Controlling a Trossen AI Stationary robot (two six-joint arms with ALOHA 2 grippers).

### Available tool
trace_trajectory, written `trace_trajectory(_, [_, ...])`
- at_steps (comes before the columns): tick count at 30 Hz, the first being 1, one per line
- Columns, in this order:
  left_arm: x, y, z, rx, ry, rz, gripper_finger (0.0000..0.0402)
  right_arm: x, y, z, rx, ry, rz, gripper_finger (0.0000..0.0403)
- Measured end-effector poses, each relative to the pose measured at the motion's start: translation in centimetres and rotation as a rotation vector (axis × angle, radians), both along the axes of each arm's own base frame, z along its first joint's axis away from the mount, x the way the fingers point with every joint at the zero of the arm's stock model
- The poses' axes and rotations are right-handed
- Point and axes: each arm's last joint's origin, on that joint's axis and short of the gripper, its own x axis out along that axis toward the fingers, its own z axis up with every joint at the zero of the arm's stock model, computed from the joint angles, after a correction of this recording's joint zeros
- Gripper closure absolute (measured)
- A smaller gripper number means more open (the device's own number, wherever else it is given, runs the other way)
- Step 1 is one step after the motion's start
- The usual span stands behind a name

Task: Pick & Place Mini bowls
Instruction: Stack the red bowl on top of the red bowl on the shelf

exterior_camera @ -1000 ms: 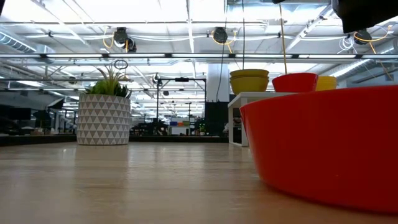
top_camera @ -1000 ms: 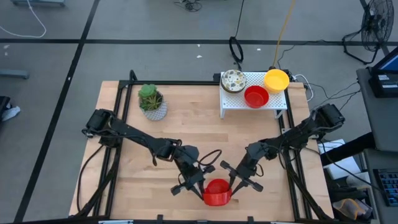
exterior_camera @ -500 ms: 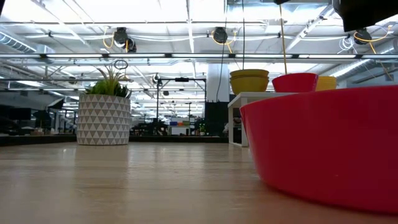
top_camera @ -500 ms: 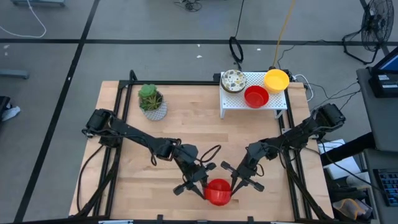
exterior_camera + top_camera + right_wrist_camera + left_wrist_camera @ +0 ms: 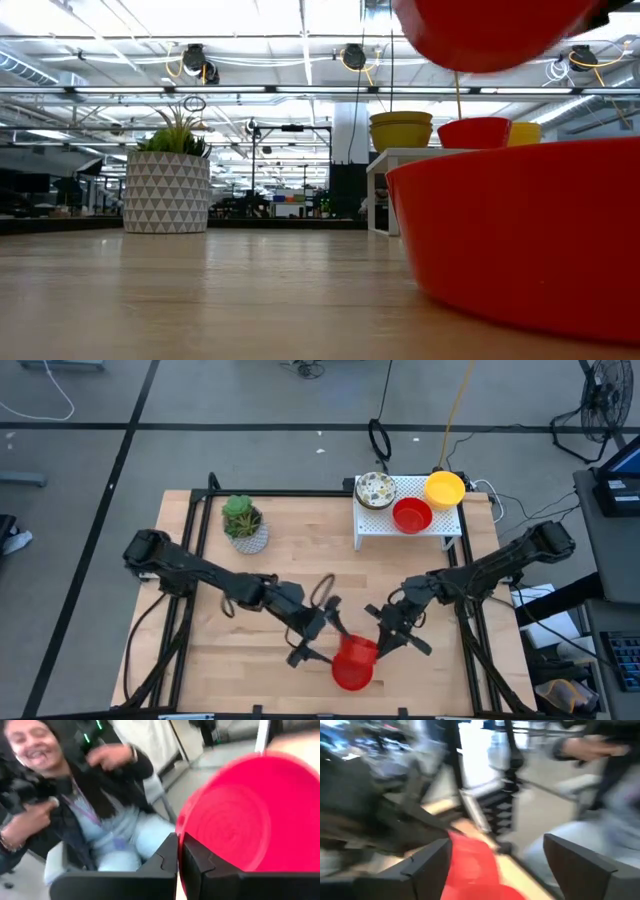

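The right pincer [image 5: 385, 643] was pinching the rim of a red bowl [image 5: 355, 654], its fingers [image 5: 167, 865] pressed together on the edge, and in the low view that bowl hung clear above the desk [image 5: 280, 575], near the middle of the front edge. The left pincer [image 5: 322, 632] was just beside the same bowl on its other side, with its fingers [image 5: 432, 865] spread wide and gripping nothing. A second red bowl [image 5: 520, 235] sat on the desk under the lifted one, filling the near side of the low view.

At the back right corner stood a white rack [image 5: 408, 525] carrying a speckled bowl [image 5: 376, 489], another red bowl [image 5: 411, 514] and a yellow bowl [image 5: 444, 488]. A potted plant [image 5: 243, 522] stood toward the back left. Beyond the front edge a seated person [image 5: 85, 805] showed in the right wrist view.

The step in hand looked like separating the top bowl from a stack and lifting it away. The next move probably called for carrying it level to the rack, keeping the rim grip firm, since a thin edge hold could let the bowl swing or slip.
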Motion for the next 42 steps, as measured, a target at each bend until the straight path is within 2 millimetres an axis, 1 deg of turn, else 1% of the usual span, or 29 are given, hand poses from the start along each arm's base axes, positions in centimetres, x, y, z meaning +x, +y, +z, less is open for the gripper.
trace_trajectory(2, [-0.5,0.6,1.2,0.030,-0.034,0.115,0.0073,-0.4,-0.2,0.0,0.010,0.049,-0.012,0.0402])
trace_trajectory(5, [-0.9,1.8,2.2,0.037,-0.041,0.302,0.0058,-1.2,-0.6,0.7,0.003,0.087,-0.087,0.0402])
trace_trajectory(9, [-1.9,3.0,3.4,0.026,-0.011,0.514,0.0053,-2.7,-1.8,1.0,-0.108,0.119,-0.199,0.0402])
trace_trajectory(13, [-3.1,4.0,3.8,-0.016,0.070,0.696,0.0053,-4.6,-3.8,2.3,-0.235,0.066,-0.384,0.0402])
trace_trajectory(15, [-3.8,4.4,3.8,-0.031,0.120,0.769,0.0053,-5.6,-5.0,2.6,-0.304,0.086,-0.509,0.0402])
trace_trajectory(17, [-4.4,4.7,4.2,-0.062,0.135,0.817,0.0053,-6.5,-6.2,3.0,-0.382,0.137,-0.642,0.0402])
trace_trajectory(19, [-4.8,4.9,4.3,-0.071,0.156,0.850,0.0053,-6.9,-7.2,3.9,-0.440,0.159,-0.764,0.0402])
trace_trajectory(20, [-4.9,4.9,4.3,-0.077,0.165,0.856,0.0053,-7.1,-7.6,4.4,-0.471,0.170,-0.795,0.0402])
trace_trajectory(22, [-5.1,5.0,4.2,-0.076,0.182,0.864,0.0053,-7.0,-8.1,5.4,-0.525,0.168,-0.816,0.0402])
trace_trajectory(24, [-5.2,5.0,4.3,-0.079,0.178,0.864,0.0053,-6.8,-8.5,6.9,-0.565,0.137,-0.841,0.0402])
trace_trajectory(26, [-5.2,5.1,4.4,-0.077,0.180,0.866,0.0053,-6.7,-9.1,8.1,-0.604,0.147,-0.901,0.0402])
trace_trajectory(32, [-5.3,5.1,4.0,-0.033,0.200,0.862,0.0053,-6.7,-11.6,10.4,-0.691,0.291,-1.147,0.0402])
trace_trajectory(35, [-5.3,5.1,4.0,-0.027,0.206,0.862,0.0053,-6.5,-13.1,10.3,-0.757,0.393,-1.241,0.0402])
trace_trajectory(38, [-5.3,5.1,3.9,-0.023,0.210,0.862,0.0053,-6.0,-14.6,9.5,-0.794,0.480,-1.302,0.0402])
trace_trajectory(42, [-5.4,5.1,3.7,-0.008,0.227,0.863,0.0053,-5.5,-16.3,8.4,-0.826,0.595,-1.341,0.0402])
